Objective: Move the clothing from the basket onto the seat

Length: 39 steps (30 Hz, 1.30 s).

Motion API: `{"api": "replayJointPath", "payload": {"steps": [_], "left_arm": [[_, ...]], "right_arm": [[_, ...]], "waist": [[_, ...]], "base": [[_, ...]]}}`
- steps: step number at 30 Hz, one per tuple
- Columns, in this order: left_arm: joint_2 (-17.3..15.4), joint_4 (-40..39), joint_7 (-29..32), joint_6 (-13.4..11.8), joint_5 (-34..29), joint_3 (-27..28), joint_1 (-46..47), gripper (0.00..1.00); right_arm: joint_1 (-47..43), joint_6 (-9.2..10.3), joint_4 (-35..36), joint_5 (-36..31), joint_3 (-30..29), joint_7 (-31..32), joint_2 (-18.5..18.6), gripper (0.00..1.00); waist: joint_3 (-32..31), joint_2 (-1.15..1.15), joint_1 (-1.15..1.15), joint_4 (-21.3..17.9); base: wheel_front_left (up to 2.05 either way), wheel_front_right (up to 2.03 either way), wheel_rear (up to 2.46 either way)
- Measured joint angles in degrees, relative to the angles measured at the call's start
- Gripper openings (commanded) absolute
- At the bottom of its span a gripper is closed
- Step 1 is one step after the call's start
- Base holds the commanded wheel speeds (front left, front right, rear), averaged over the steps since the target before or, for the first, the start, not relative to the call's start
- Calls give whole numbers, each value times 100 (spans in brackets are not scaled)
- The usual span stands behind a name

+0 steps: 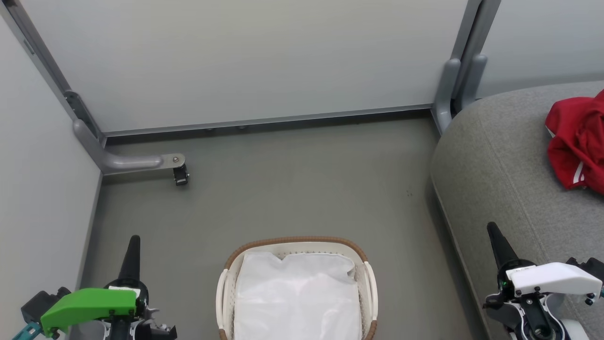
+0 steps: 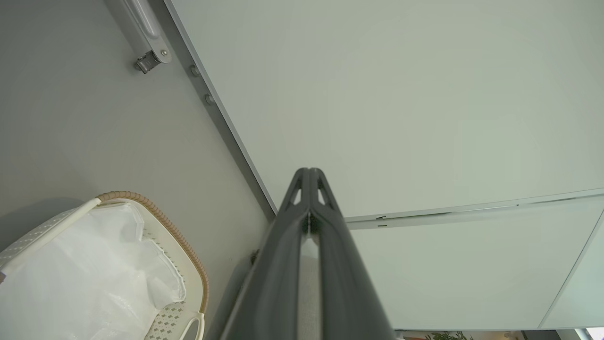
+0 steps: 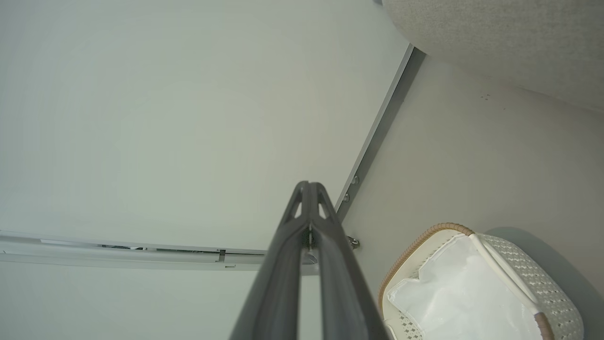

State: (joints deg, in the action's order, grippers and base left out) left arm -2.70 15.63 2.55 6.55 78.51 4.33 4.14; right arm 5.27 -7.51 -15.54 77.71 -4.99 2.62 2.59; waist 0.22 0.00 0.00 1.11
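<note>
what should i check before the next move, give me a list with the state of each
1. Left gripper shut, holding nothing: ok.
2. Right gripper shut, holding nothing: ok.
3. Red clothing lies on the seat: ok.
4. Both garments in that heap: cannot tell, it runs off the head view's right edge.
5. Basket free of red clothing: cannot tell, a white sheet covers its inside.
6. Basket upright on the floor, apart from the seat: ok.
</note>
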Motion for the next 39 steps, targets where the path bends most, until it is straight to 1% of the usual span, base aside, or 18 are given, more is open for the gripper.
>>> {"api": "replayJointPath", "payload": {"steps": [25, 35, 39], "left_arm": [[-1, -103, 299, 56, 1027, 159, 121, 0], [-1, -148, 396, 76, 1369, 218, 170, 0], [-2, -158, 400, 82, 1380, 222, 179, 0]], "right_arm": [[39, 1, 104, 1080, -113, 293, 8, 0], [68, 1, 140, 1443, -152, 396, 10, 0], [70, 1, 144, 1460, -154, 399, 11, 0]], "waist": [[-3, 0, 0, -80], [-4, 0, 0, -111], [-4, 0, 0, -112]], "base": [[0, 0, 0], [0, 0, 0], [0, 0, 0]]}}
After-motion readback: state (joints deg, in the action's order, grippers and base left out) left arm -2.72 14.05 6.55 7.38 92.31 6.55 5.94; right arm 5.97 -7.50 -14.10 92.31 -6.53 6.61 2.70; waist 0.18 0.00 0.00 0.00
